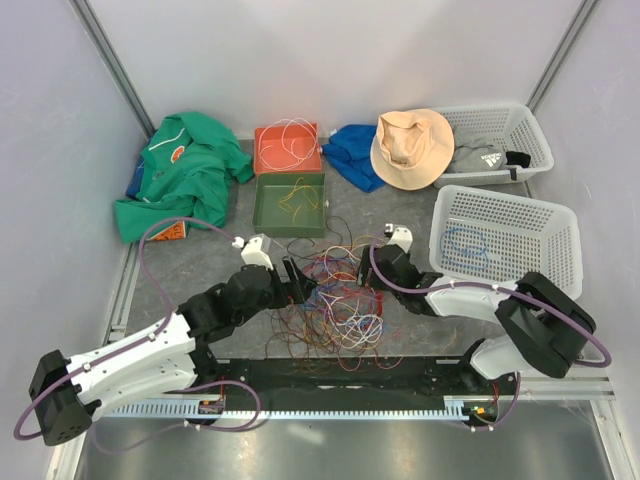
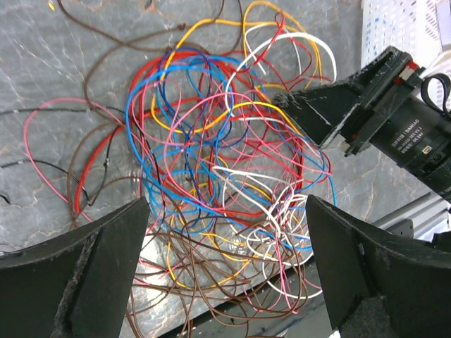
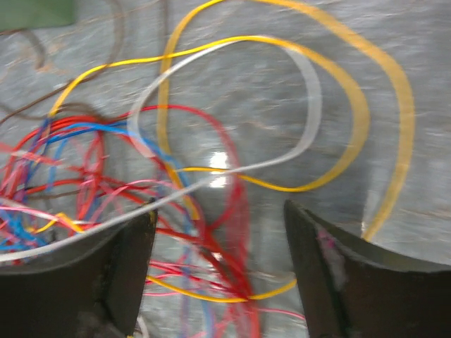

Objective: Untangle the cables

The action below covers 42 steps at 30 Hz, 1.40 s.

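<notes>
Green shirt [image 1: 185,180], orange tray [image 1: 268,160], green tray [image 1: 268,218], blue cloth [image 1: 350,152], hat [image 1: 412,148], far basket [image 1: 500,118], near basket [image 1: 540,222]

Top cam: high, behind arm bases, looks down on whole bench [image 1: 190,268]. L wrist cam: close, looks down past left hand [image 2: 225,282] at cables [image 2: 225,162]; right hand [image 2: 310,113] shows upper right. R wrist cam: closer, blurred, same tangle. All 3 share it.

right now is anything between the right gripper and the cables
Nothing visible. The right gripper hangs open directly over the cables, with only table and loose strands below it. The left gripper is open on the tangle's far side, not in between.
</notes>
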### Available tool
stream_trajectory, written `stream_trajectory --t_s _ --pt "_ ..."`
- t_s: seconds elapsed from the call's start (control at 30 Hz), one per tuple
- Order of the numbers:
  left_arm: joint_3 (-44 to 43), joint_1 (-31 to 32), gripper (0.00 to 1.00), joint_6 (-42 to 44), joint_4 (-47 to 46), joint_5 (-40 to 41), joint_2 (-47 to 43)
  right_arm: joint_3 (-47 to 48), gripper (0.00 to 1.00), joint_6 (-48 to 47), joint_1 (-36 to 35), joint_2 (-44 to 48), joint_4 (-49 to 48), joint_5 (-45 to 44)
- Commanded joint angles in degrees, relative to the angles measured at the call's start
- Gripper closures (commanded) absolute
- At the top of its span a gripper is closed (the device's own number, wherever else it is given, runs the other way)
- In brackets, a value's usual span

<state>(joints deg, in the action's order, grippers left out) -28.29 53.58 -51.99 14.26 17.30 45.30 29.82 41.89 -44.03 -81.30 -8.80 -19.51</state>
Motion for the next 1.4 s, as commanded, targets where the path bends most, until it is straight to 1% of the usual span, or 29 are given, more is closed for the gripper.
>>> stream_trajectory --t_s 0.0,0.03,0.07,0.13,0.17,0.23,0.27,0.33,0.37,0.4,0.47,0.5,0.67,0.83,0.97,1.07,1.13,1.17,1.27,1.37 --pt "0.4 1.3 0.0 -3.3 -1.4 0.0 0.1 -0.2 0.26 1.3 -3.3 -5.3 -0.8 4.9" --pt "0.5 1.4 0.0 -3.3 -1.4 0.1 -0.4 -0.2 0.29 1.3 -3.7 -5.7 -1.0 5.1" --pt "0.4 1.6 0.0 -3.2 -1.3 0.4 -0.5 -0.2 0.36 1.4 -3.9 -6.1 -1.3 5.1" --pt "0.2 1.7 0.0 -2.9 -0.9 0.9 -1.1 -0.2 0.45 1.0 -3.9 -6.2 -1.3 5.0" --pt "-0.1 1.8 0.0 -2.8 -0.6 1.2 -1.8 -0.1 0.56 0.7 -3.8 -6.0 -1.2 4.9" --pt "-1.3 1.8 0.0 -1.9 0.3 2.6 -2.7 0.1 0.68 0.1 -4.0 -4.3 -0.5 3.9" --pt "-1.8 1.8 0.0 -1.5 1.4 3.1 -3.2 0.8 0.81 -0.7 -4.0 -3.5 0.9 3.5" --pt "-4.2 1.8 0.0 0.4 2.9 5.9 -4.9 1.8 0.94 -1.9 -4.0 0.1 2.9 2.5" --pt "-5.1 1.8 0.0 1.1 4.5 7.0 -5.4 3.4 1.0 -3.2 -4.1 1.7 5.5 1.2" --pt "-6.8 1.8 0.0 2.5 5.2 9.6 -6.8 4.3 1.0 -3.9 -4.3 5.2 6.8 0.6" --pt "-8.3 1.8 0.0 4.0 6.2 11.7 -8.1 6.9 1.0 -6.2 -4.8 9.2 10.4 -0.8" --pt "-9.6 1.8 0.0 5.4 6.4 13.5 -9.5 7.8 1.0 -6.9 -4.9 13.1 11.4 -1.1" --pt "-11.4 1.8 0.0 9.3 6.1 17.8 -12.2 13.8 1.0 -10.3 -5.4 23.8 17.1 -1.6" --pt "-12.0 1.8 0.0 11.9 2.6 17.8 -12.0 17.9 1.0 -13.2 -5.4 28.0 19.3 2.4" --pt "-11.3 1.7 0.01 15.9 -3.4 13.5 -9.9 20.2 1.0 -14.4 -5.4 29.5 19.8 8.4" --pt "-10.8 1.7 0.01 19.7 -9.2 8.1 -8.1 21.4 1.0 -14.7 -5.4 30.5 20.1 12.9" --pt "-10.6 1.7 0.01 21.5 -11.6 5.8 -7.1 22.0 1.0 -14.7 -5.4 30.9 20.6 14.6" --pt "-10.6 1.8 0.01 22.7 -14.0 3.3 -6.6 22.1 1.0 -14.9 -5.4 31.6 20.7 14.9" --pt "-10.6 1.8 0.01 23.5 -18.3 -0.2 -4.0 22.3 1.0 -15.0 -5.4 33.1 21.1 15.9" --pt "-11.0 1.7 0.01 24.1 -20.1 -3.4 -0.6 22.6 1.0 -14.7 -5.4 34.4 21.2 18.1"
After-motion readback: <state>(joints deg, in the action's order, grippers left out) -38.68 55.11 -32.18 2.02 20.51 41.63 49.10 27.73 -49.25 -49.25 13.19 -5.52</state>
